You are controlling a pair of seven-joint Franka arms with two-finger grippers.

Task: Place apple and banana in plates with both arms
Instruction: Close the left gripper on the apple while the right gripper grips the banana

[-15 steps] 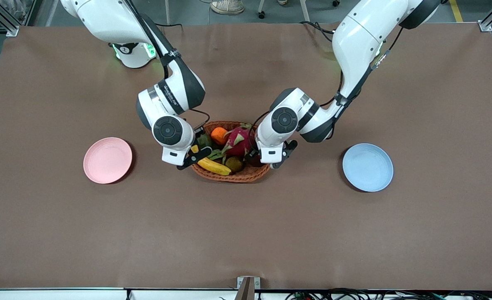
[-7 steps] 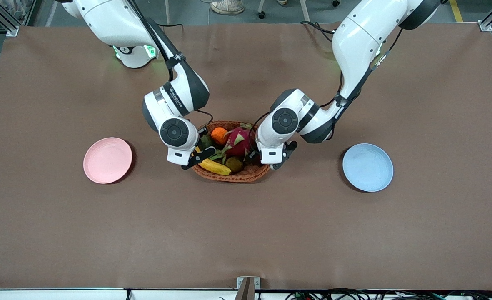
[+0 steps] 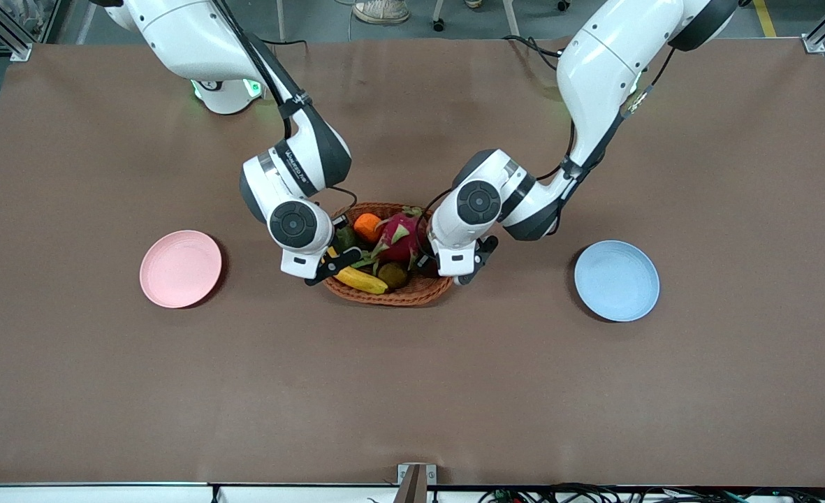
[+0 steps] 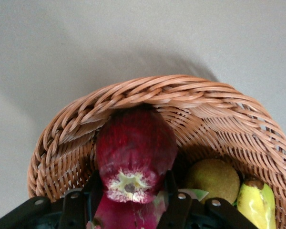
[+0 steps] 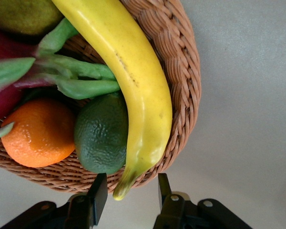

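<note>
The dark red apple point(image 4: 133, 148) lies against the inner wall of the wicker basket point(image 4: 157, 93). My left gripper point(image 4: 132, 183) is shut on it, one finger pressed to each side. In the front view this left gripper point(image 3: 434, 267) sits low over the basket's end toward the left arm, and the apple is almost hidden under it. The yellow banana point(image 3: 360, 279) lies along the basket rim nearest the front camera. My right gripper point(image 5: 132, 186) is open around the banana's point(image 5: 138, 95) stem tip, with a gap on both sides. The pink plate point(image 3: 180, 268) and the blue plate point(image 3: 617, 280) are empty.
The basket point(image 3: 398, 297) stands mid-table between the plates. It also holds a pink dragon fruit point(image 3: 399, 236), an orange point(image 3: 367, 226), a kiwi point(image 3: 392, 274) and a dark green fruit point(image 5: 102, 136). Both arms crowd over the basket's two ends.
The left gripper's fingers have closed onto the apple. The right arm has shifted toward the basket, and its fingers have narrowed around the banana's stem tip.
</note>
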